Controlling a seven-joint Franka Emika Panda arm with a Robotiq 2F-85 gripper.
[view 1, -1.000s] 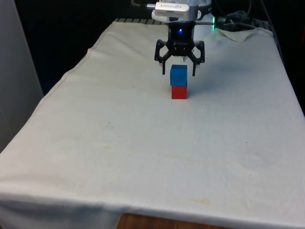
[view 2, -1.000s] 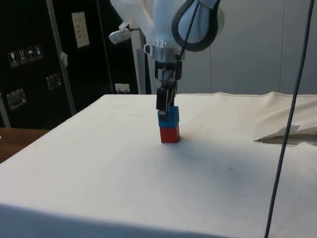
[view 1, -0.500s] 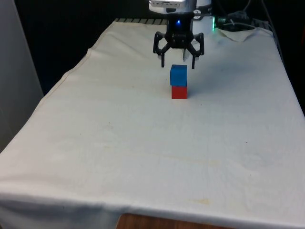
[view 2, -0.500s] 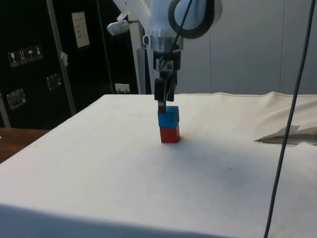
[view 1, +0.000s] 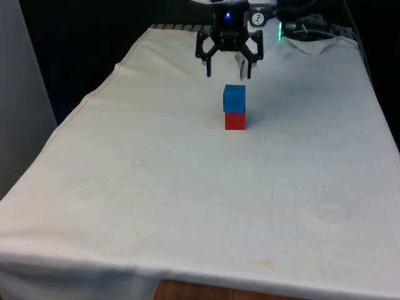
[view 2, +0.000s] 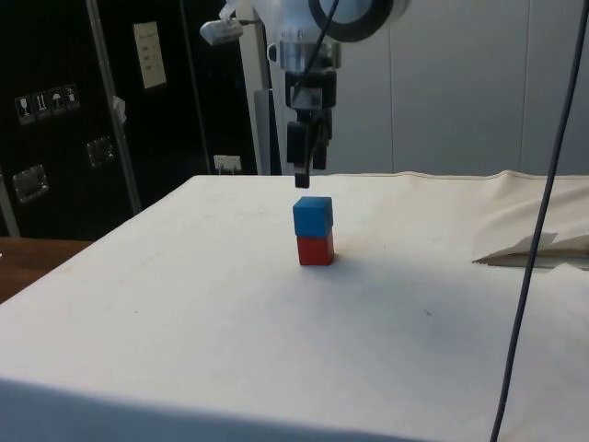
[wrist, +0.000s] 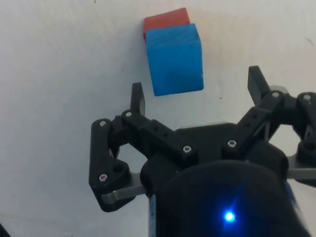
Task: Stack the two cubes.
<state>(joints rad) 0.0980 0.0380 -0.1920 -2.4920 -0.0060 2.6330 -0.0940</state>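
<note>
The black two-finger claw (view 1: 228,74) has gone up since a moment ago and now hangs in the air above the small blue cube (view 1: 234,98), with its fingers spread wide and nothing in them. The blue cube sits on top of the small red cube (view 1: 235,120), a bit crooked but steady, out on the white cloth-covered table (view 1: 187,206). So the stacking looks done. A crumpled fold of cloth (view 2: 538,247) lies well apart from the stack, and nothing stands in the claw's way
</note>
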